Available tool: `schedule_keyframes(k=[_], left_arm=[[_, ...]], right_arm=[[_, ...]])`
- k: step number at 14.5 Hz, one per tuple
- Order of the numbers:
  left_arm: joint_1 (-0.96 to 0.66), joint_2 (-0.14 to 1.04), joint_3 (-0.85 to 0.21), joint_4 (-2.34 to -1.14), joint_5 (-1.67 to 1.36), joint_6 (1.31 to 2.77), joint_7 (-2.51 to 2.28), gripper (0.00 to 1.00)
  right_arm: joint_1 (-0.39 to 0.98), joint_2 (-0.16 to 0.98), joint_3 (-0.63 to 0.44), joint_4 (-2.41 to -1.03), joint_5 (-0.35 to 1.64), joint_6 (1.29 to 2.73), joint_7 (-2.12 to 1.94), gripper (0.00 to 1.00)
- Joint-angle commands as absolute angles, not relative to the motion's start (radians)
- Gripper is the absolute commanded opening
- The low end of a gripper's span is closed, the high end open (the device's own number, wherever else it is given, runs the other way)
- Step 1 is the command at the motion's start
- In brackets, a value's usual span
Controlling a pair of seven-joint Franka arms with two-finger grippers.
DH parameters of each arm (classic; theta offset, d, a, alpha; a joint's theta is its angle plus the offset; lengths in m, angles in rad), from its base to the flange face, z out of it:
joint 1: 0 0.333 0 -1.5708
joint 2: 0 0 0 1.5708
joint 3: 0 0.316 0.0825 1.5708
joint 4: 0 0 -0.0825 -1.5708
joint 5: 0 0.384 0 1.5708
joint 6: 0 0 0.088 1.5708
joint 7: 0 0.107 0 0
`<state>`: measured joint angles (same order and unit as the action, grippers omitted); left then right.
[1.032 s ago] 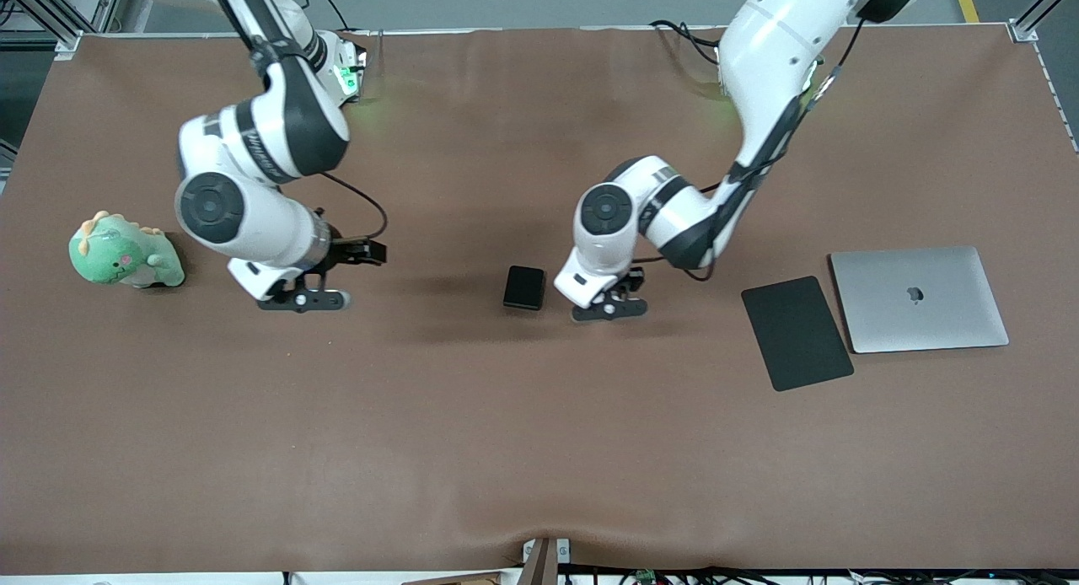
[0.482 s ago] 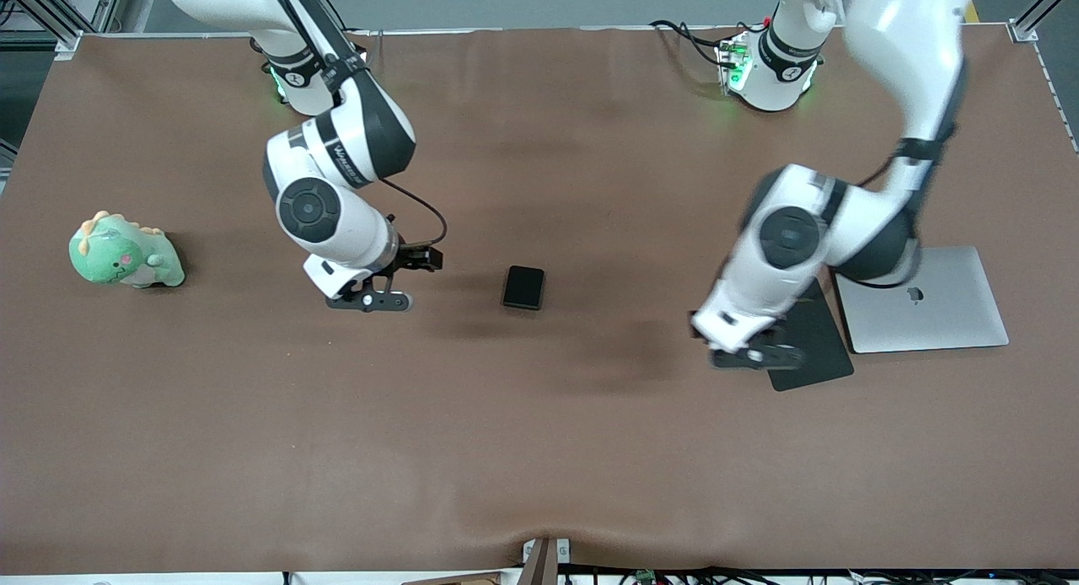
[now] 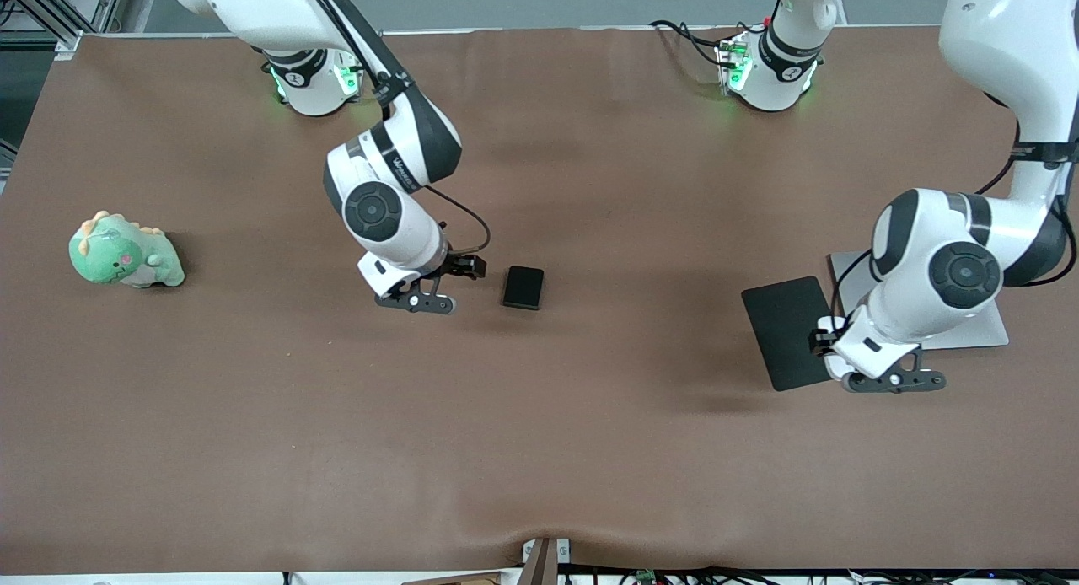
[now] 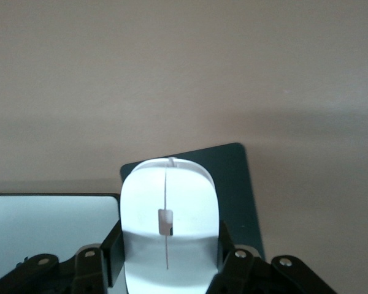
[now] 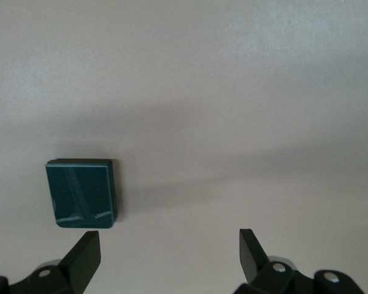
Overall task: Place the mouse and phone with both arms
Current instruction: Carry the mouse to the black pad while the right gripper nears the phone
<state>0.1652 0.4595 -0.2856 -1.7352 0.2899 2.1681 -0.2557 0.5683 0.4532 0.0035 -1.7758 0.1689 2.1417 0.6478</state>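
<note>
You see the small white oval mouse clamped between the fingers of the left pincer, which hangs over the corner of the flat black rectangular mouse pad nearest the front camera, toward the left arm's end of the worktop. The left wrist view shows the pad directly below the mouse. The closed silver laptop lies just beside the pad, closer to that end edge. Your small black rectangular phone lies flat near the middle of the brown worktop. The right pincer hovers just beside it, fingers spread apart and holding nothing. A green plush dinosaur toy sits near the edge at the right arm's end, well apart from the rest.
</note>
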Motion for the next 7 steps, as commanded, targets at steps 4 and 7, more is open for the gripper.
schedule_keyframes(k=[4,7], left_arm=[[0.238,0.408,-0.296,-1.807,0.299,2.187,-0.249,0.16],[0.247,0.394,-0.296,-1.824,0.299,2.187,-0.242,0.15]], right_arm=[[0.591,0.505,-0.002,-1.727,0.204,2.169,0.704,1.00],[0.635,0.563,-0.002,-1.701,0.222,2.241,0.710,1.00]])
